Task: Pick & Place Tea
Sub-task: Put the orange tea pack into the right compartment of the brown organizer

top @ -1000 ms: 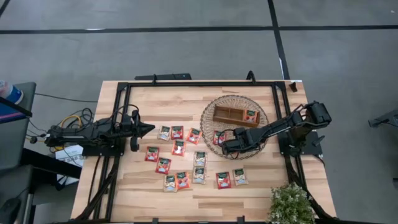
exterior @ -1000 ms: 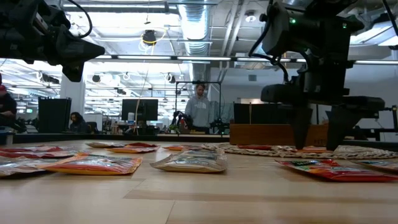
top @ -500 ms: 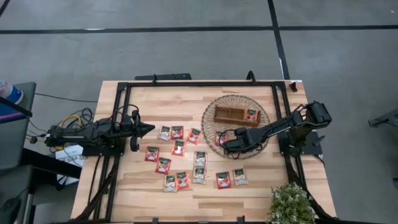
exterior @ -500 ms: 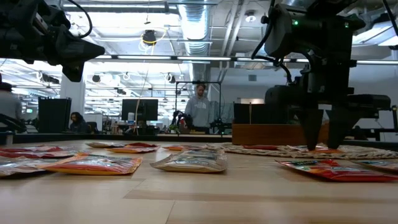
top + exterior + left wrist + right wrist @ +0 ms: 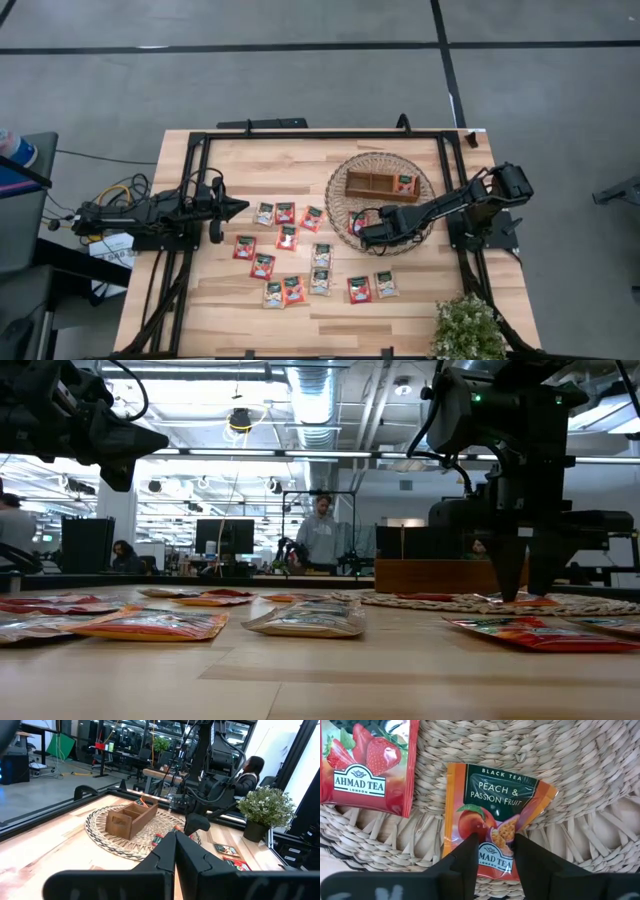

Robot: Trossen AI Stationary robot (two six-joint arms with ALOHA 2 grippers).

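Start from the surface point(image 5: 400, 300): a wooden tabletop with red and pale tea sachets spread across its middle, and toward your right arm a round wicker mat point(image 5: 345, 200) carrying an oblong wooden tray point(image 5: 368, 185) with one sachet already in a compartment. That tray is presumably where this one goes.

Your right end effector point(image 5: 493, 842) is down on the mat's near edge, just beside the tray, straddling an orange peach and passion fruit black tea sachet point(image 5: 495, 815). Its fingers point(image 5: 470, 851) stand narrow, pressed against the sachet's lower edge, and the foil is already buckling between them. A red strawberry sachet point(image 5: 370, 765) lies just beside it (apart, not overlapping).

To do this step well, let the pinch finish before you lift, so the crumpled ridge sits fully between the fingers. The hold is near one edge, so I judge the sachet may swing or slip; raise it straight and slowly. Watch that the fingertips do not snag the woven strands and drag the mat with the tray on it. Keep clear of the strawberry sachet.

Your left end effector point(image 5: 175, 851) waits at the left side of the surface, raised, fingers fully closed on nothing.
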